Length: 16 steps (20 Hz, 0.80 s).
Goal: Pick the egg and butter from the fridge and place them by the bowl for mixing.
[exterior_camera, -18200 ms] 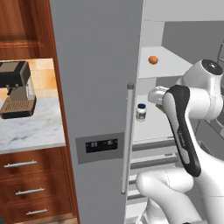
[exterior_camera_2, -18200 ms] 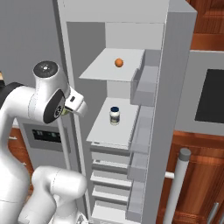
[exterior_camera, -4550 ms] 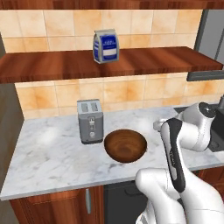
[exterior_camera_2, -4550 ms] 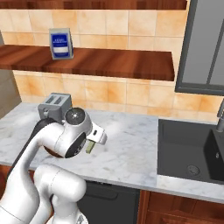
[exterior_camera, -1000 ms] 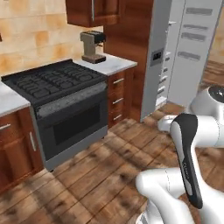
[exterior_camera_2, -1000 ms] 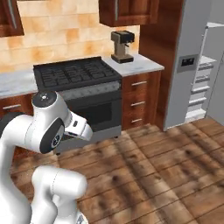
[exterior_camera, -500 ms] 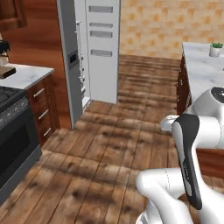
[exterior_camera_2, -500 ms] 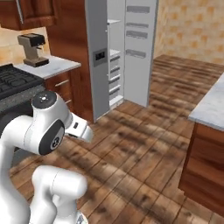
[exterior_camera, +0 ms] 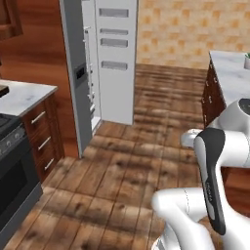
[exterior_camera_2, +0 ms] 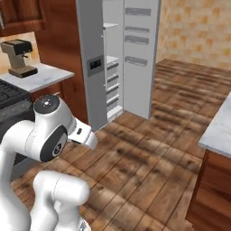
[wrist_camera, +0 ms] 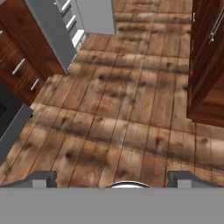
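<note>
One fridge, left base view: the fridge (exterior_camera: 78, 78) stands at the far left with its right door (exterior_camera: 116, 61) swung open; two doors, several white shelves seen edge-on; no egg or butter can be made out on them from here.
Risk, left base view: the arm (exterior_camera: 215, 180) sits folded low over the wooden floor (exterior_camera: 141, 166); a judgement only, but driving in at an angle could bring the base against the open door or the drawers (exterior_camera: 41, 144) beside the fridge.
Count, right base view: one fridge (exterior_camera_2: 92, 63), one coffee machine (exterior_camera_2: 17, 56) on the table (exterior_camera_2: 43, 74), one island table (exterior_camera_2: 221, 131) at the right.
Risk, right base view: shelves look narrow; a reach from too far off could miss a small egg.
Hand, hand view: two fingertips (wrist_camera: 39, 179) spread wide apart, nothing between them, over bare floor; fridge corner (wrist_camera: 52, 26) at upper left.
</note>
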Tool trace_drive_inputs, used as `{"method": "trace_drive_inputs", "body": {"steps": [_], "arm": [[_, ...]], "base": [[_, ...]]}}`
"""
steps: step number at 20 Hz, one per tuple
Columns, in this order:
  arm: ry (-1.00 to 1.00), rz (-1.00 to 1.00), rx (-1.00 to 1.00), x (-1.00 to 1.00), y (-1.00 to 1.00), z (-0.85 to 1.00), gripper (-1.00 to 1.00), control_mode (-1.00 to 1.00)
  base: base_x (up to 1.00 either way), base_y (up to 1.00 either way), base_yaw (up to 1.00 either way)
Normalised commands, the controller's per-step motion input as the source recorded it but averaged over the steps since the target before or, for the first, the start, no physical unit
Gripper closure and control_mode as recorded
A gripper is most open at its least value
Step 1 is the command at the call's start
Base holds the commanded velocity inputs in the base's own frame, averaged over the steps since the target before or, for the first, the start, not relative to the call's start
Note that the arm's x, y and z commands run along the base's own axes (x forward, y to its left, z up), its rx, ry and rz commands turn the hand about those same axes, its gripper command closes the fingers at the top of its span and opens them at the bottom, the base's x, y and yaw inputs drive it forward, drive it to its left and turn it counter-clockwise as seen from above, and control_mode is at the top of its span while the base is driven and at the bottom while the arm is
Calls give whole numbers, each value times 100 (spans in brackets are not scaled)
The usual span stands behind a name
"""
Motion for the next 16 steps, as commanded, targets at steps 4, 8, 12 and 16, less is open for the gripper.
{"method": "trace_drive_inputs", "body": {"steps": [4,8,12,16], "arm": [[0,0,0,0,0,0,-100,100],[0,0,0,0,0,0,-100,100],[0,0,0,0,0,0,-100,100],[0,0,0,0,0,0,-100,100]], "base": [[93,9,0],[93,6,0],[94,1,0],[94,0,0]]}}
